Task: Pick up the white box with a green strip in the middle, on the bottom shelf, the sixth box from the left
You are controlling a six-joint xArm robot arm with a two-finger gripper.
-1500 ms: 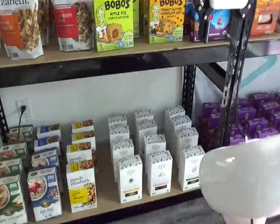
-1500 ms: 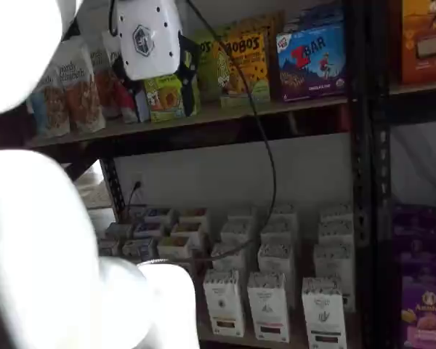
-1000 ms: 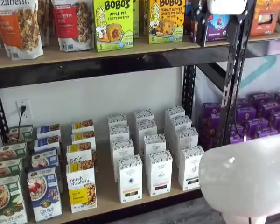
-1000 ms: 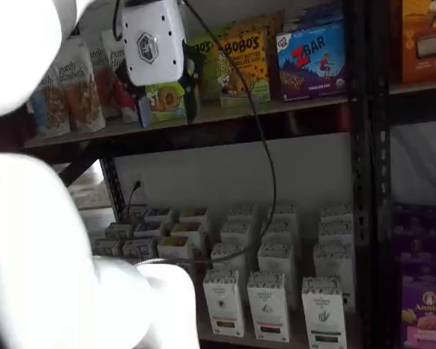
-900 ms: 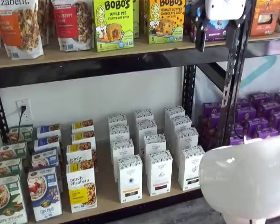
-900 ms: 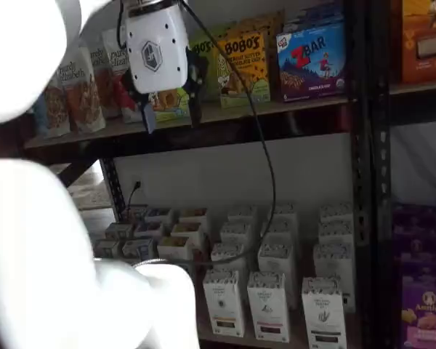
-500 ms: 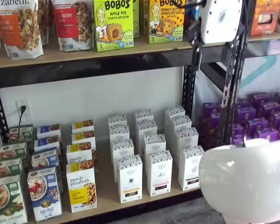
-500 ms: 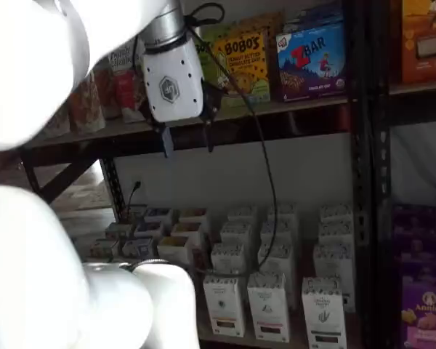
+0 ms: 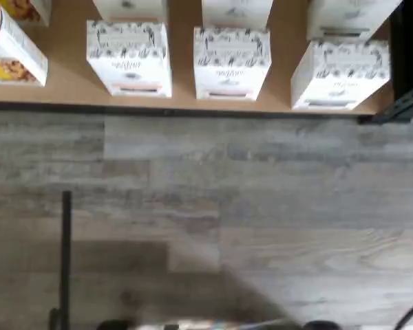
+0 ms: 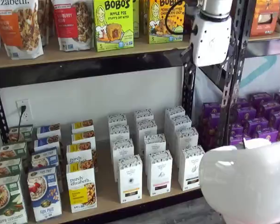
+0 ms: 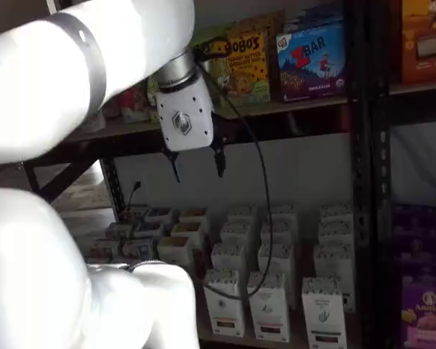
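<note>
The white box [image 10: 191, 168] stands at the front of the rightmost white column on the bottom shelf [image 10: 107, 198]. It has a speckled top and a thin greenish band low on its front. It shows in both shelf views [image 11: 323, 313] and in the wrist view [image 9: 339, 72], at the shelf's front edge [image 9: 193, 106]. My gripper [image 11: 198, 169] hangs in front of the upper shelf board, well above the white columns. Its two black fingers are apart and hold nothing. In a shelf view only its white body [image 10: 211, 39] shows clearly, high above the box.
Two more columns of white cartons [image 10: 129, 178] [image 10: 159, 172] stand left of the target. Cereal and granola boxes [image 10: 81, 189] are further left. A black upright [image 10: 189, 88] and purple boxes [image 10: 261, 116] stand to the right. Bobo's boxes [image 10: 113, 23] are on the upper shelf. My white arm link [image 10: 252, 182] blocks the lower right.
The gripper has come down from the top of the upper shelf's goods to the level of the upper shelf board. The boxes have not moved.
</note>
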